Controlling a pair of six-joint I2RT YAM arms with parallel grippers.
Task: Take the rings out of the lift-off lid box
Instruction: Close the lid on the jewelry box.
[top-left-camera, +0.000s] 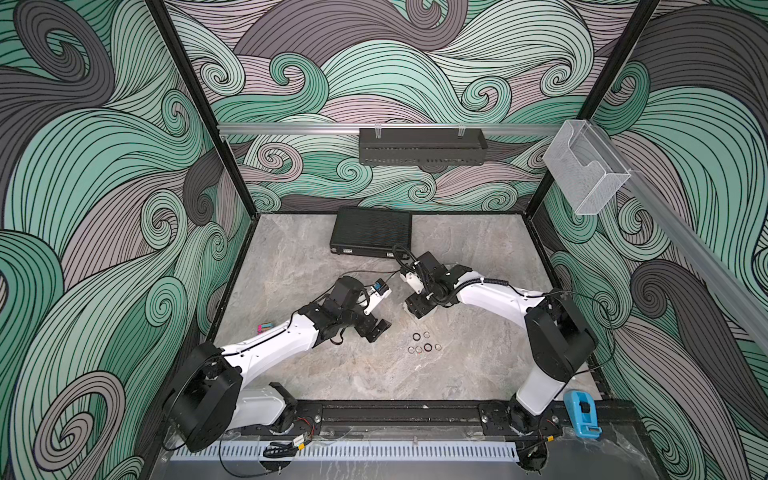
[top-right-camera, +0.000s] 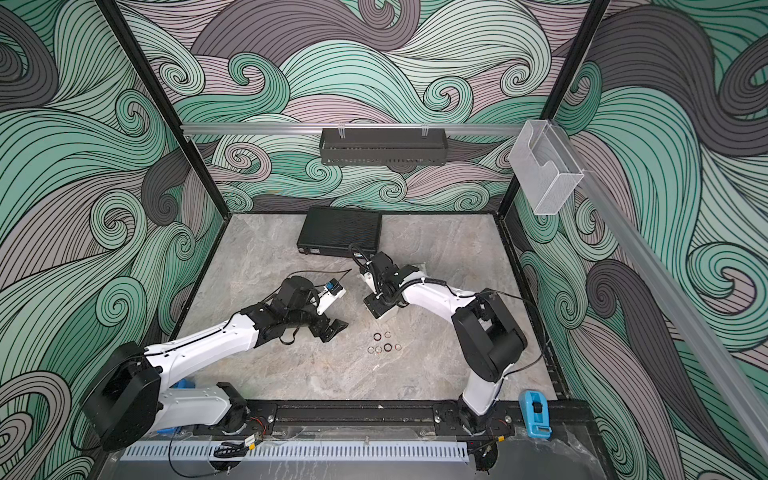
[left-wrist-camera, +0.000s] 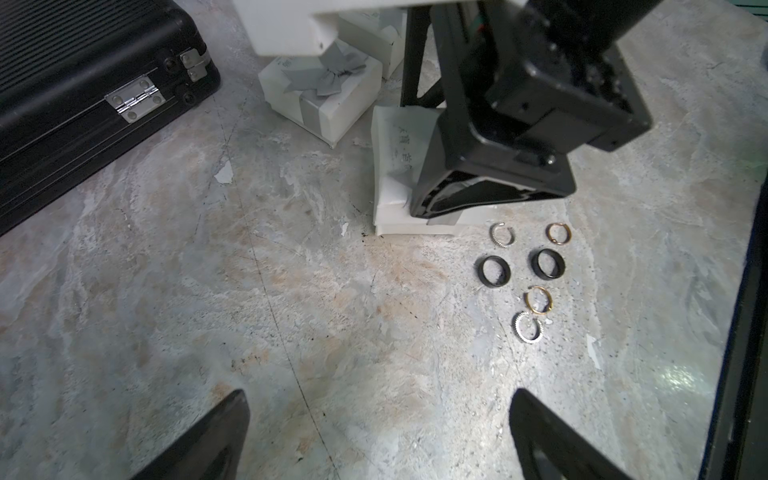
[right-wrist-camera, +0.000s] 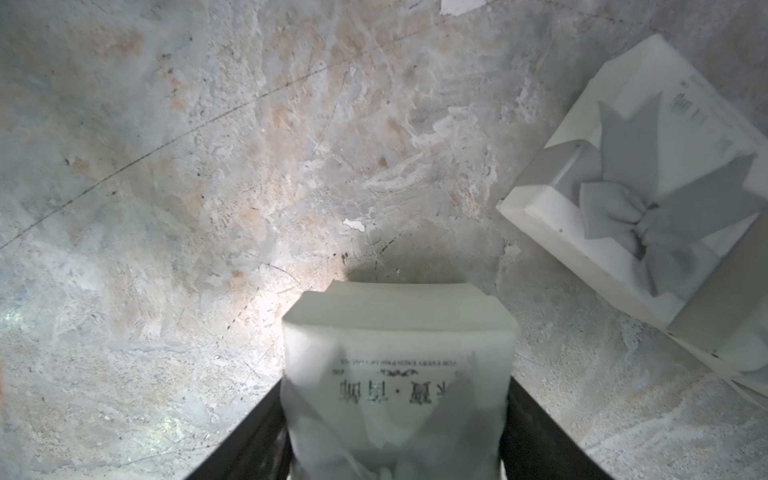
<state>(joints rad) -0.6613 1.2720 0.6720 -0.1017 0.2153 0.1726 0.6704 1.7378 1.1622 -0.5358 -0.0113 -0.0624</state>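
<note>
Left jaws wide; right jaws clamped

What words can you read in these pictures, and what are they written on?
"FOR EVERY": small capitals, seen upside down on the white box in the right end effector; the rest is blurred.
Big characters on that box: too blurred to read.
Bow box: tiny print, unreadable.

We logged a marble-look table. A black case sat at the far edge. Six rings lay flat in a loose cluster right of centre, with a printed white box just beside them. A bow-tied white box was between case and rings, and a pink-teal item lay by the left edge.
</note>
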